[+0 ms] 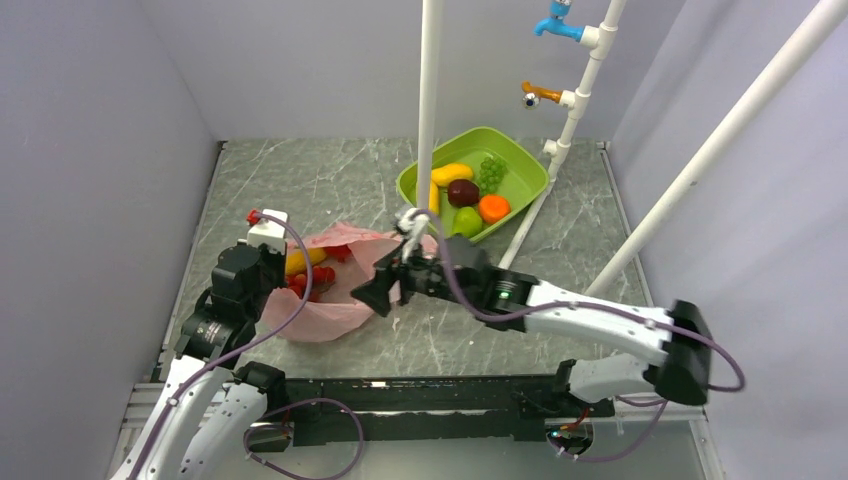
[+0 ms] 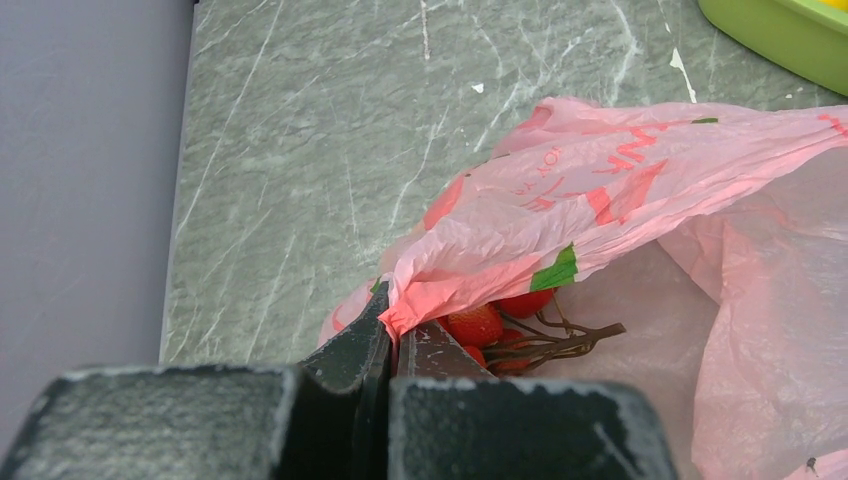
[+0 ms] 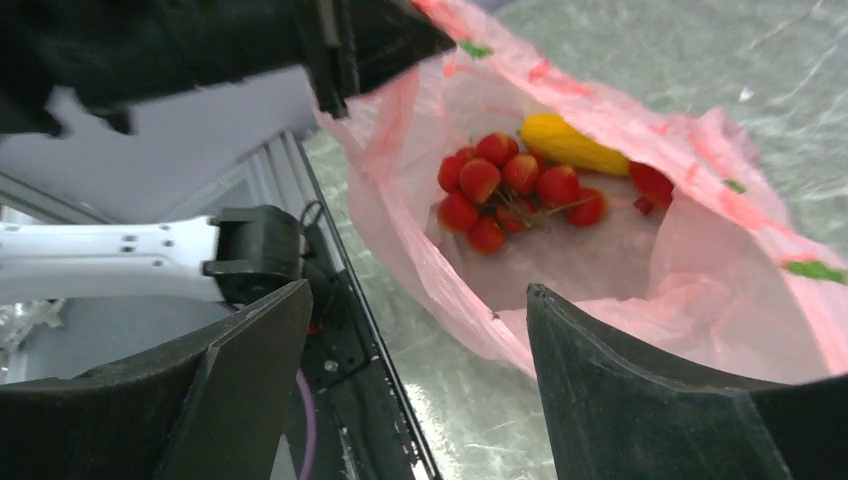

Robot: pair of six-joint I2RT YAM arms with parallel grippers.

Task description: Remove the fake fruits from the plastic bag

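The plastic bag (image 1: 335,310) lies crumpled on the table (image 1: 300,180), its mouth gaping. The left gripper (image 2: 390,330) is clenched on a fold of the bag's pink rim at the bag's 9 o'clock side, jaws pressed together with the film pinched between them. The right gripper (image 3: 415,300) is released: its jaws stand wide apart at the bag's 3 o'clock edge, in front of the mouth, holding nothing.

Inside the bag, seen from the right wrist, lies the red grape cluster (image 3: 510,190) on its brown stems. The yellow bananas (image 3: 570,145) touch it at its 1 o'clock, and a red apple (image 3: 652,185) – partly hidden by the film – sits at its 3 o'clock.

The green tub (image 1: 520,170) stands at 1 o'clock from the bag, almost touching it. The green pear (image 1: 467,222) rests at the tub's near edge, beside an orange fruit (image 1: 493,208), a dark maroon fruit (image 1: 462,192), a yellow mango (image 1: 452,174) and a green grape bunch (image 1: 491,172)
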